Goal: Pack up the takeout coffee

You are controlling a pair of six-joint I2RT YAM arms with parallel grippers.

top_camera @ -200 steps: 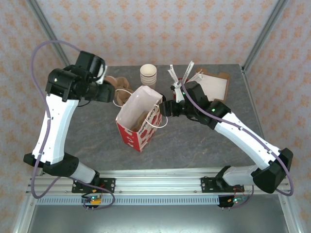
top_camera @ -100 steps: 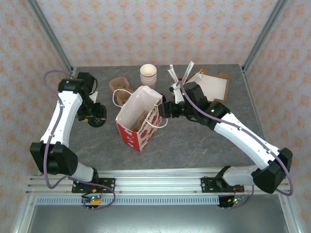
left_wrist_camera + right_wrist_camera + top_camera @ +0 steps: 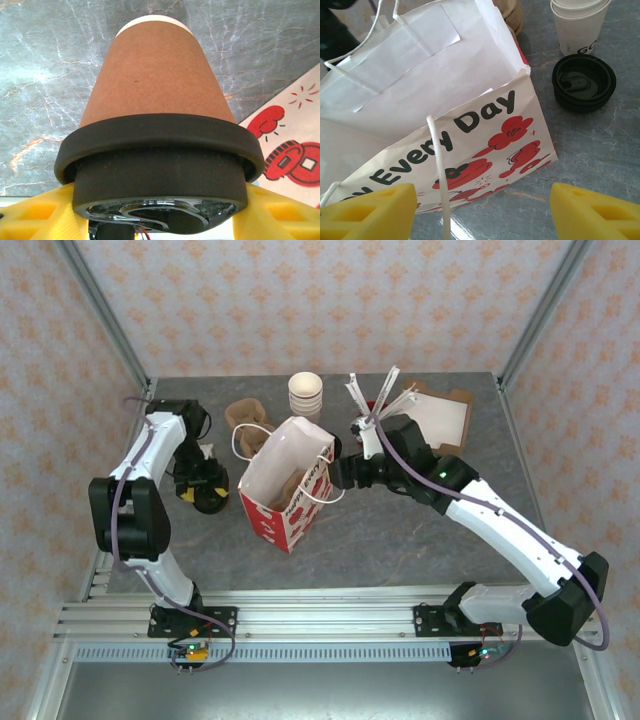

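At the left of the overhead view, the left gripper [image 3: 207, 492] is clamped on the takeout coffee [image 3: 155, 85], a tan paper cup with a round black plastic lid, held low just beside the red-and-white paper bag [image 3: 290, 490]. It will probably need to carry the cup above the bag's open mouth before lowering it. Right of the bag, the right gripper [image 3: 338, 472] stands spread, grasping nothing. A second ago the left arm was raised at upper left; the bag has not moved.

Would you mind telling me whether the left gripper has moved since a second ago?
Yes. The left gripper, holding the takeout coffee, came from level with the cup stack nearer, beside the bag.
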